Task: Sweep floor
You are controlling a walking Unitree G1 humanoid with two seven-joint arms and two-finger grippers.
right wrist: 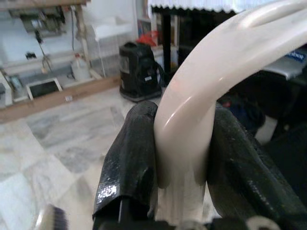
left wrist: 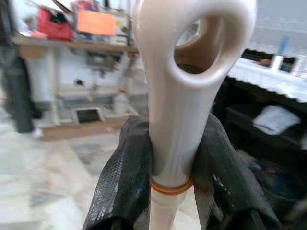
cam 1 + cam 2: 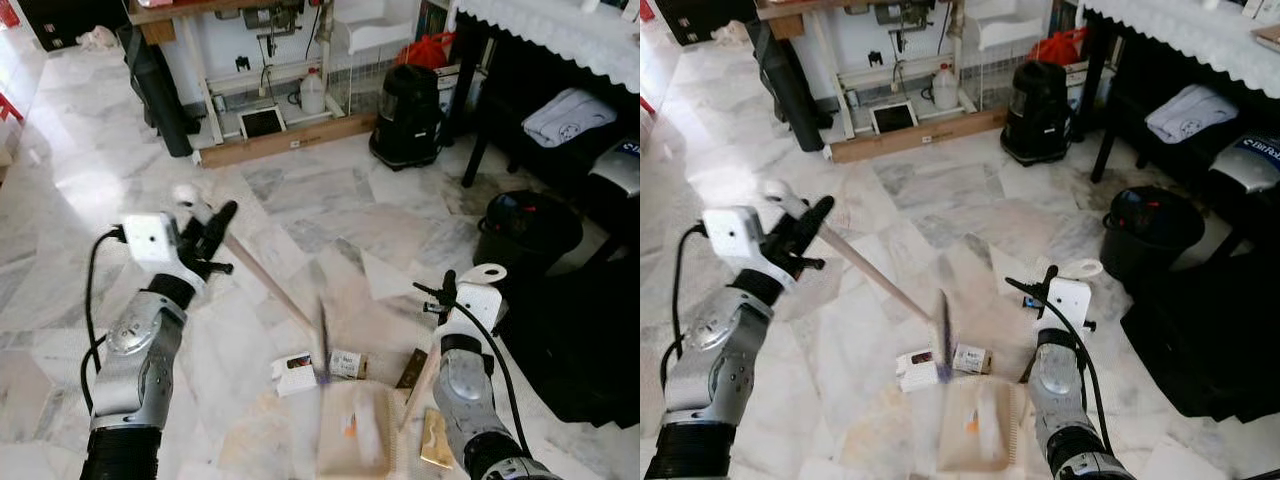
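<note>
Gripping the broom [image 3: 265, 280] by its looped cream handle end, the left hand [image 3: 205, 238] has both black fingers [image 2: 122, 182] clamped tight around the shaft just under the loop. From there the broom's long axis slants down and to the robot's right across the marble floor [image 3: 90, 170], and its blurred bristle head [image 3: 324, 345] points down, just beside the small boxes of litter [image 3: 318, 366]. Further right, the dustpan [image 3: 356, 428] lies on the floor at the robot's feet, its upright cream handle [image 1: 201, 96] pinched between the right hand's [image 3: 452, 292] fingers. Doing this step well probably means short, low strokes toward the pan, bristles kept touching the floor, and the pan's lip held flat and steady so the boxes slide in rather than scatter.
</note>
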